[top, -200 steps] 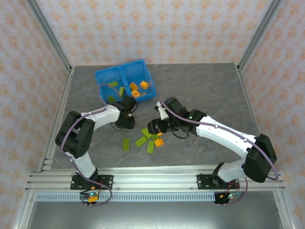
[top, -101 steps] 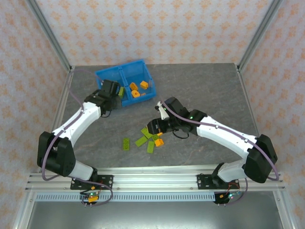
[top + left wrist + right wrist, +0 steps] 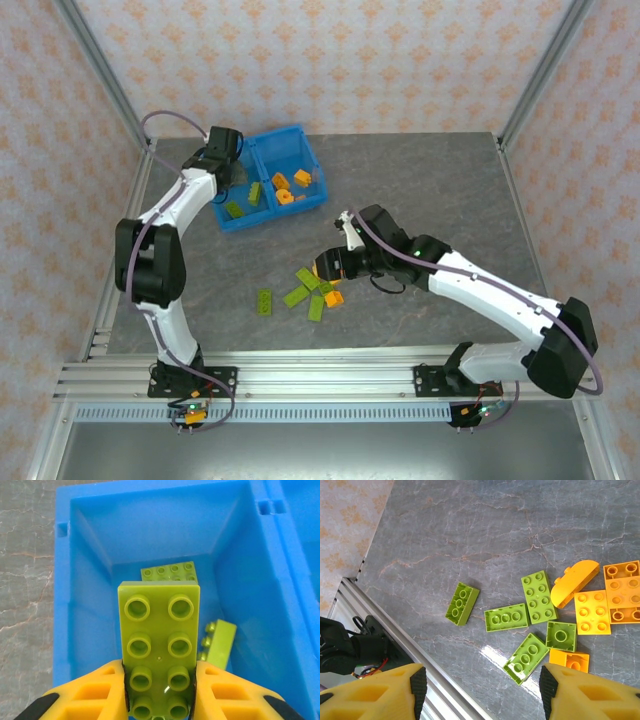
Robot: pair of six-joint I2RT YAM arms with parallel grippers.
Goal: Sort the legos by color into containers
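Over L compartment [image 3: 150, 535] of blue plastic bin [image 3: 61, 595], L hand [image 3: 160, 672] clamps studded oblong green brick [image 3: 159, 625]; R hand [image 3: 482, 680] apart.

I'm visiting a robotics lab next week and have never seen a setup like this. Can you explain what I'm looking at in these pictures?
These are two robot arms bolted to the near edge of a grey table, each ending in a two-finger gripper. The wide picture comes from a fixed camera above and behind the arms. The other two come from cameras on the wrists, looking out past each gripper's yellow fingers.

The left gripper is shut on a green brick. It holds the brick above the left compartment of a blue bin, where other green bricks lie. The right compartment holds orange bricks.

The right gripper hangs open over loose green bricks and loose orange bricks on the table.
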